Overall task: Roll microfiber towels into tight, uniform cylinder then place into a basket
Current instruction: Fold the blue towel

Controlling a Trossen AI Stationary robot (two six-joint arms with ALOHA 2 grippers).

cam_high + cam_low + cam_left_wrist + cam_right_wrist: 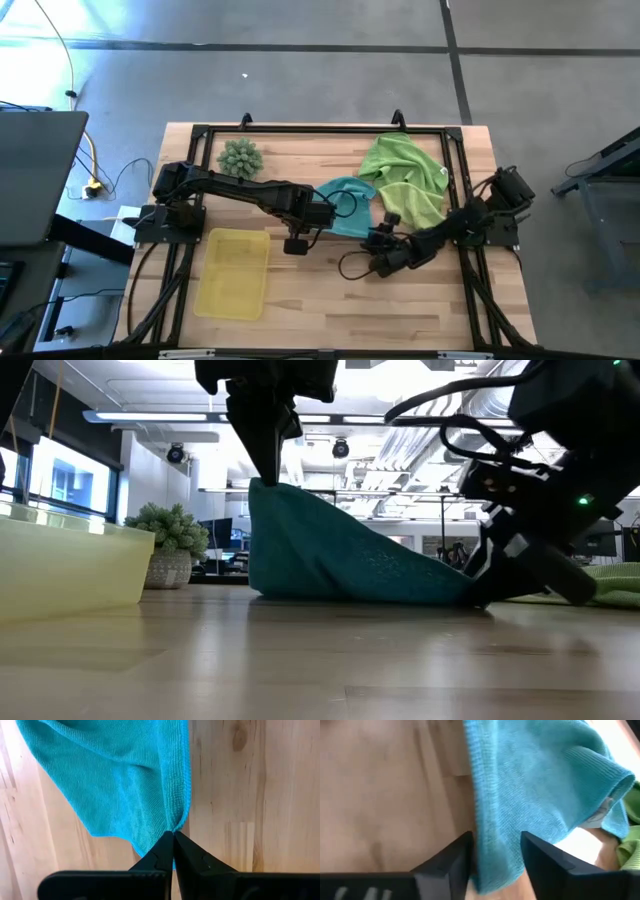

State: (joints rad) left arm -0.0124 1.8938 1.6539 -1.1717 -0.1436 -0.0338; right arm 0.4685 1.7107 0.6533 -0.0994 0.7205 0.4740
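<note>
The teal towel lies mid-table, one end raised into a peak and its lower part resting on the wood. My left gripper is shut on that peak, pointing almost straight down. My right gripper stands low at the towel's other end, open, with cloth between its fingers. Two lime green towels lie crumpled at the far right. The yellow basket sits at the near left. My left gripper pinches the teal towel's hemmed edge at a corner between its two fingertips, from above, pointing down. The cloth slopes from the fingers down to the table. My right gripper has the towel's low edge between its open fingers, slanting down from the table's right; whether they press the cloth I cannot tell.
A potted pale-green plant stands at the far left, behind the basket in the low view. Black frame rails run along the table's edges. Bare wood lies between the basket and the near right.
</note>
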